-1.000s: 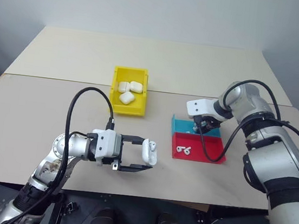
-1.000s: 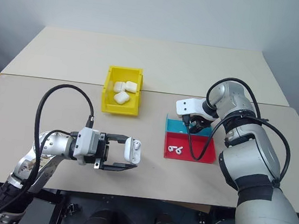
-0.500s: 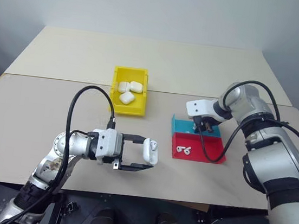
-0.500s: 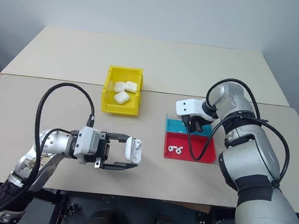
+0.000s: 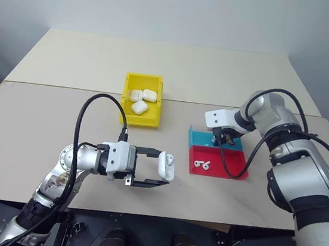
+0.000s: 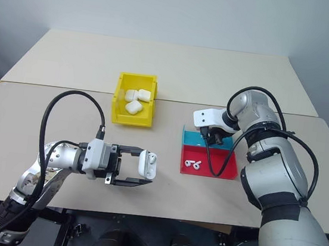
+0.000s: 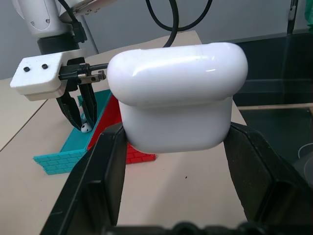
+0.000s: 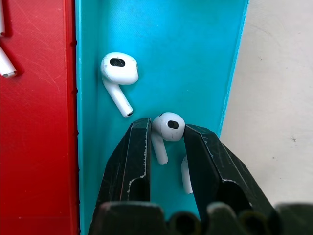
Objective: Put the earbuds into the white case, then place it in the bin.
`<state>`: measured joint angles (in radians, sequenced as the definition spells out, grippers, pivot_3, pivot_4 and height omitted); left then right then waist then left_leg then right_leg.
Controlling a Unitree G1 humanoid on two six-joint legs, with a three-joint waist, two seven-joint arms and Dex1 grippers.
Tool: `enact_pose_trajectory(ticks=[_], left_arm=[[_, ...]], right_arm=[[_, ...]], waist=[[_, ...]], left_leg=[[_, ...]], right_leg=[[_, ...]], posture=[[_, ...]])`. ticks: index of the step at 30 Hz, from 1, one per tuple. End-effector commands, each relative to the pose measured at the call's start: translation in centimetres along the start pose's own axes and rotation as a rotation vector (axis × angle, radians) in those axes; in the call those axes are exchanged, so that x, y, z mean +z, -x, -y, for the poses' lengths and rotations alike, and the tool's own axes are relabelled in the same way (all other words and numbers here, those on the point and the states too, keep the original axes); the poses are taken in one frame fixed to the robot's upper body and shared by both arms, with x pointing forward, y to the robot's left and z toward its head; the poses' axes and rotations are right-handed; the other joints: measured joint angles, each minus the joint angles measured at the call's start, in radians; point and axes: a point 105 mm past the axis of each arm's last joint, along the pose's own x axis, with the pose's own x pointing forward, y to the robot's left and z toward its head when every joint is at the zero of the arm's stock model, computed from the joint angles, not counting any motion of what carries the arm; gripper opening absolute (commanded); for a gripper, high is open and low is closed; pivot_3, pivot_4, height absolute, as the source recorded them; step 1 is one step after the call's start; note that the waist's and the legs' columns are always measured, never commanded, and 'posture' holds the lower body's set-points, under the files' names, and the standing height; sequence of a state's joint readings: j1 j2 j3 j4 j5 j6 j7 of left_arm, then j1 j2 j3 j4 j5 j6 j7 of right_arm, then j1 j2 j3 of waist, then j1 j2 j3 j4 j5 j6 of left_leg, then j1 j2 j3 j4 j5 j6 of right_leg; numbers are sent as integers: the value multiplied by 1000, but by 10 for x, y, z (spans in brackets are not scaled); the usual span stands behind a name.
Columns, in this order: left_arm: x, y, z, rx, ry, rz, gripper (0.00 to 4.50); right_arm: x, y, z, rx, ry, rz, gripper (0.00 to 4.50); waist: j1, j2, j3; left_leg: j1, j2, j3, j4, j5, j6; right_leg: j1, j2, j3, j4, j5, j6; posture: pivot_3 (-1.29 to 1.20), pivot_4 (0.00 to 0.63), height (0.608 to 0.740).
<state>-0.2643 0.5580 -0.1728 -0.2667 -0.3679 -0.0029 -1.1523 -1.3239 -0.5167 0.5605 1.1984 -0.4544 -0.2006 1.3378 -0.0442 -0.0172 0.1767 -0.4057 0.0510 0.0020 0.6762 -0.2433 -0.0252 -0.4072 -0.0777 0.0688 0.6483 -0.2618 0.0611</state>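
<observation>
Three white cases are held in the yellow bin; earbuds lie in the blue tray and red tray. The white case is clamped by the left gripper; since earlier, the right gripper has been narrowed around one earbud.

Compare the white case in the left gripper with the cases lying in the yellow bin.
Where: the held white case is off the table, clamped between the left gripper's fingers; the other cases lie loose in the yellow bin.
Lid: the held case's lid is flipped open; those in the bin look closed.
Count: one held, several heaped together in the bin.
Shared: all are small, glossy, white and rounded.
</observation>
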Motion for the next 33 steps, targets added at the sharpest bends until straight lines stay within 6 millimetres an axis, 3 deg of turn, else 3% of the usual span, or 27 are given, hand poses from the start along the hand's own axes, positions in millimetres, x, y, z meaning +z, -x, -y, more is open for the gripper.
enact_pose_trajectory(ticks=[1, 6, 14, 18, 22, 28, 33], left_arm=[[9, -2, -2, -2, -39, 28, 2717], [13, -2, -5, 10, -34, 41, 2717], [27, -6, -19, 49, -24, 108, 2717], [41, -12, -35, 83, -16, 175, 2717], [58, -20, -42, 58, -4, 235, 2717], [76, -30, -46, 8, -13, 302, 2717], [81, -36, -46, -14, -10, 331, 2717]], right_arm=[[6, 11, 8, -50, 3, 42, 1329], [11, 35, 17, -114, -54, 146, 1329], [19, 106, 17, -302, -277, 526, 1329], [38, 165, -4, -437, -356, 922, 1329], [60, 210, -42, -519, -350, 1314, 1329], [85, 222, -92, -504, -318, 1538, 1329], [96, 209, -119, -379, -394, 1636, 1329]], waist=[[0, 0, 0], [1, 1, 0], [18, 1, 1], [29, 1, 1], [31, 1, 1], [28, 1, 1], [28, 1, 1]], left_leg=[[0, 0, 0, 0, 0, 0], [0, 0, 0, 0, 0, 0], [-1, 0, -1, 0, 0, 0], [-1, 0, -1, 1, 0, 0], [-1, 0, -2, 1, 0, 0], [0, -1, -3, 1, 0, 0], [0, -1, -3, 1, 0, 0]], right_leg=[[0, 0, 0, 0, 0, 0], [0, 0, 0, 0, 0, 0], [1, 0, -1, -1, 0, 0], [1, 0, -1, 0, 0, 0], [1, 0, -1, 0, 0, 0], [3, 0, -1, 0, 0, 1], [3, 0, -1, -1, 0, 1]], posture=[[0, 150, 740], [0, 150, 740], [0, 150, 740], [0, 150, 740], [0, 150, 740], [0, 150, 740], [0, 150, 740]])
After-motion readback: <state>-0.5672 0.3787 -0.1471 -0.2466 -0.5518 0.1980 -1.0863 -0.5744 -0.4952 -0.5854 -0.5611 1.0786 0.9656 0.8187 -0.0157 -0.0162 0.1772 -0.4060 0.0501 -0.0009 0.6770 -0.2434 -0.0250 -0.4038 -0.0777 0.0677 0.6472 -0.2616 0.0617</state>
